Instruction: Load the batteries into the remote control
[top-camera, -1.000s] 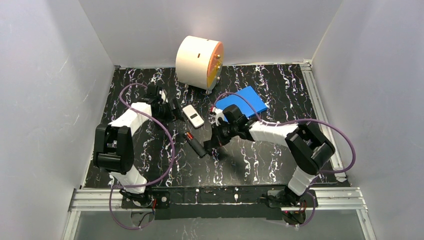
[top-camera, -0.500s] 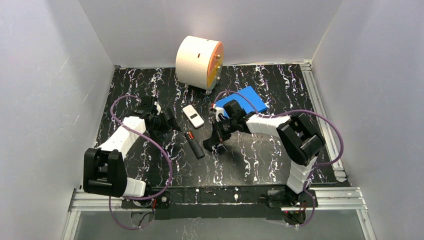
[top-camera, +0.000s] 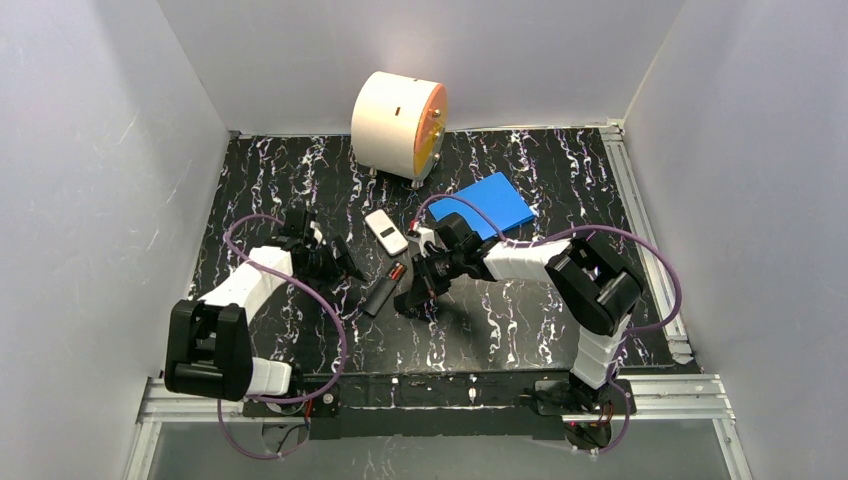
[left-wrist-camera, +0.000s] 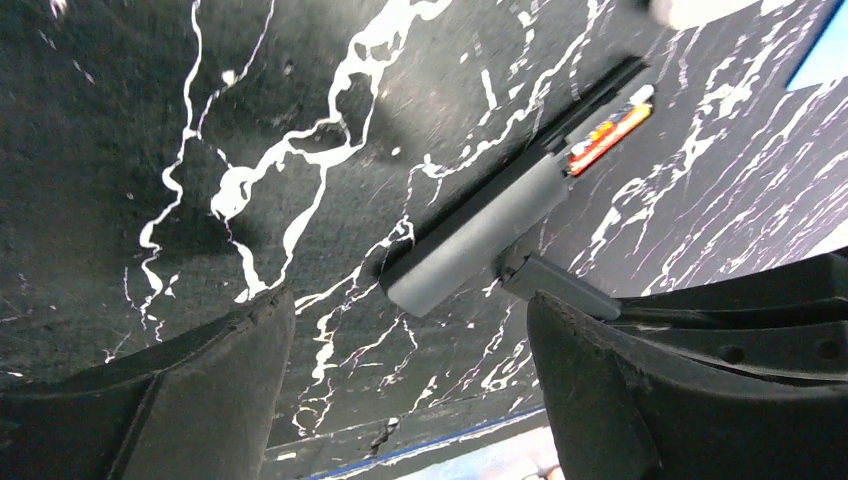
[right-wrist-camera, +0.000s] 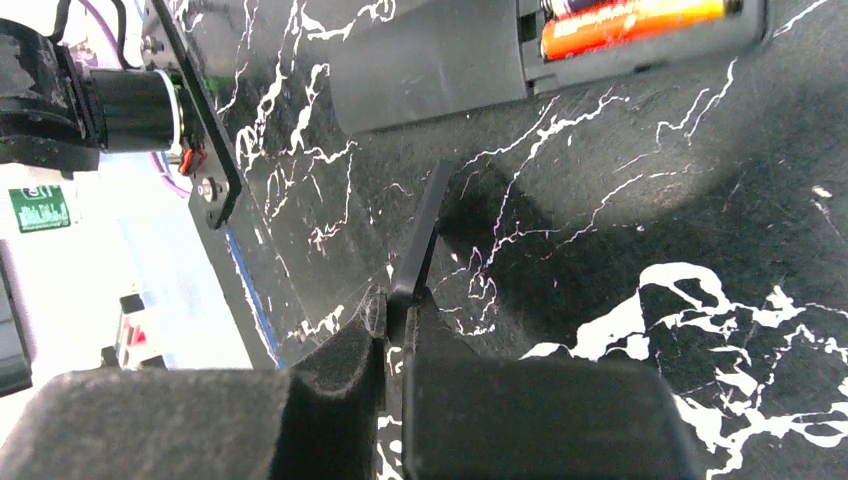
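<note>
A dark remote (top-camera: 381, 291) lies face down mid-table with its battery bay open. An orange-red battery (right-wrist-camera: 630, 24) sits in the bay, with a dark one (right-wrist-camera: 585, 5) half seen beside it. Both also show in the left wrist view (left-wrist-camera: 608, 135). My right gripper (top-camera: 412, 296) is just right of the remote, shut on a thin dark flat cover (right-wrist-camera: 420, 235) whose far tip stops just short of the remote's side. My left gripper (top-camera: 346, 268) is open and empty, low over the table just left of the remote (left-wrist-camera: 480, 230). A small white remote (top-camera: 385, 231) lies behind.
A cream drum with an orange face (top-camera: 398, 122) stands at the back. A blue pad (top-camera: 492, 203) lies right of centre, behind my right arm. White walls close in the table on three sides.
The dark remote has swung, its near end now pointing left. My right gripper moved left and nearer with the cover. My left gripper came nearer and slightly down, closer to the remote.
</note>
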